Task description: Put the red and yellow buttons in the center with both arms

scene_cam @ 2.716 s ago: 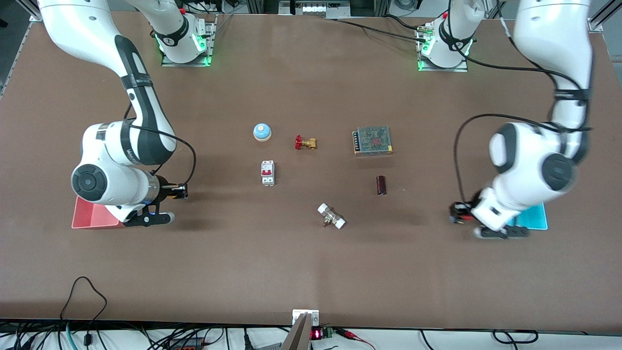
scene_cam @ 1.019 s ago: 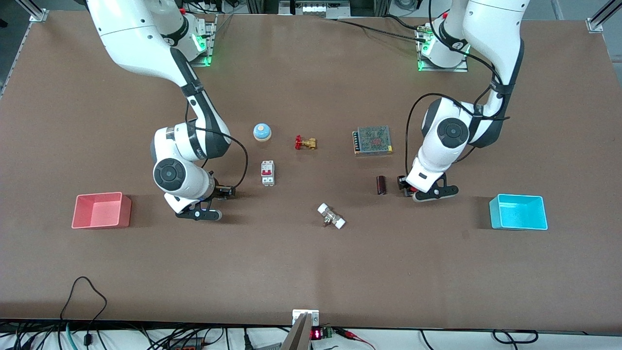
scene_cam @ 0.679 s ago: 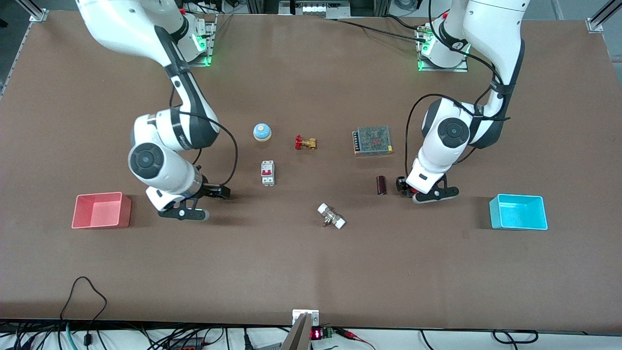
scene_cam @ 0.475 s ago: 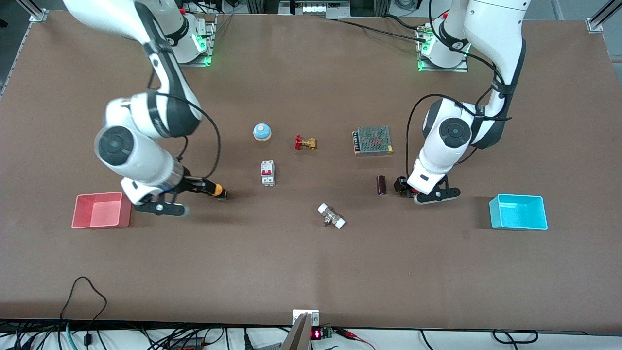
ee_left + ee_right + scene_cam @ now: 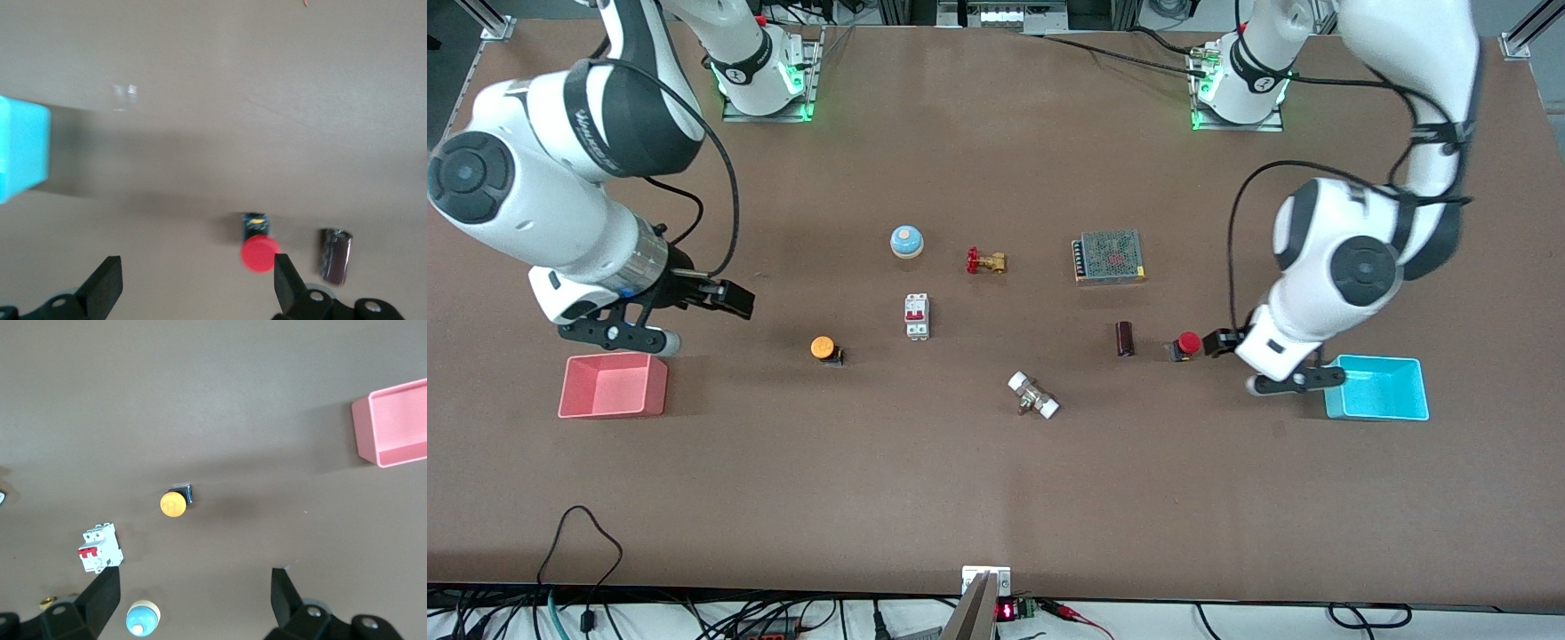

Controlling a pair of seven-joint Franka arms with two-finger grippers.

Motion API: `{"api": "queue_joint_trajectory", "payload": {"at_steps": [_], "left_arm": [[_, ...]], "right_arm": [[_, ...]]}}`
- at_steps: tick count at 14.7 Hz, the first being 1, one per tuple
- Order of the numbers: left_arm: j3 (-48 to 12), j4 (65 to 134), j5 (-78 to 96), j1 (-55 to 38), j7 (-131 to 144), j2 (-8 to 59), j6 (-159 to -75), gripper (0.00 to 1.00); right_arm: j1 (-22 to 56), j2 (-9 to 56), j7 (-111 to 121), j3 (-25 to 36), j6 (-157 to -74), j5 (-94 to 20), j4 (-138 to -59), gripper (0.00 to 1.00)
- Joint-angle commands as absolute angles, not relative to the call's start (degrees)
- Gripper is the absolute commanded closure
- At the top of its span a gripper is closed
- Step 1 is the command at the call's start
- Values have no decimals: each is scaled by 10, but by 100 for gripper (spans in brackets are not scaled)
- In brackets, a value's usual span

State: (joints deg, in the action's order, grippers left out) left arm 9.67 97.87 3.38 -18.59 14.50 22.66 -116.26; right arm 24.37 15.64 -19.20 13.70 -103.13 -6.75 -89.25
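The orange-yellow button stands on the brown tabletop toward the right arm's end, beside the breaker; it also shows in the right wrist view. The red button stands beside the dark cylinder toward the left arm's end, and shows in the left wrist view. My right gripper is open and empty, up in the air between the yellow button and the pink bin. My left gripper is open and empty, just beside the red button on the cyan bin's side.
A pink bin and a cyan bin stand at the table's two ends. In the middle lie a blue-and-white bell, a red-handled valve, a power supply, a breaker, a dark cylinder and a white fitting.
Both grippers opened and let go of their buttons, which now stand on the table. The right gripper rose and drew back toward the pink bin; the left drew back toward the cyan bin.
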Motion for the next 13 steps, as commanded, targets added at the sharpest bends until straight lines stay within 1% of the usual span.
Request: {"api": "queue_joint_trajectory", "payload": {"at_steps": [1,4,5,8,9,10,11,13], "left_arm": [[91,924,43,-143,82,217,-1080,0],[92,890,62,-99,6,187,-1000,0],[92,884,62,-89,-2,173,-980,0],[84,881,62,-61,8,131,-934,0],[50,881,62,-22,5,124,-923,0],[18,879,62,3,8,112,-915,0],[9,878,61,12,9,104,-909,0],[6,876,60,15,8,89,-882,0]], "right_arm": [[246,159,-190,151,-1003,-68,-861,0],[232,150,-173,167,-965,-44,-836,0],[204,142,-160,162,-959,-45,-825,0],[73,122,-77,91,-904,-44,-809,0],[42,114,-55,72,-897,-42,-809,0],[33,112,-34,71,-893,-37,-809,0],[33,108,-14,74,-876,-23,-809,0],[33,87,-5,71,-874,-5,-828,0]]}}
